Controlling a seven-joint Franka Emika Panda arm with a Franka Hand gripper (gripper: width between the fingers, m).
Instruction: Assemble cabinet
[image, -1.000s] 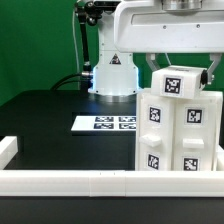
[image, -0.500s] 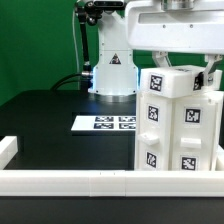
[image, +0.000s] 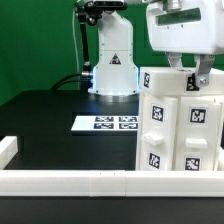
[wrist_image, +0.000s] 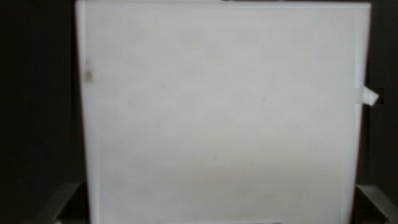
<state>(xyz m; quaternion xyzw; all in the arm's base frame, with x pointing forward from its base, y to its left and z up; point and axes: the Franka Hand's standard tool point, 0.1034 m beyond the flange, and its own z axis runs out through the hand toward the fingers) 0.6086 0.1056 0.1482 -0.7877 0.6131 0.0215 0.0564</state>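
The cabinet (image: 180, 125) is a large white boxy body with smaller tagged blocks fitted in. It stands at the exterior view's right, just behind the front rail. My gripper (image: 192, 76) comes down from above, with its fingers on either side of the cabinet's top part. In the wrist view a plain white face of the cabinet (wrist_image: 214, 100) fills the picture, and the gripper (wrist_image: 217, 206) has a dark finger at each side of it. The gripper is part open around the cabinet's top part.
The marker board (image: 105, 123) lies flat on the black table, to the left of the cabinet. A long low white rail (image: 70, 181) runs along the table's front, with a raised end (image: 7, 147) at the left. The arm's base (image: 113, 62) stands at the back.
The gripper has turned and the cabinet's top part has turned with it. A tag now shows at its left end.
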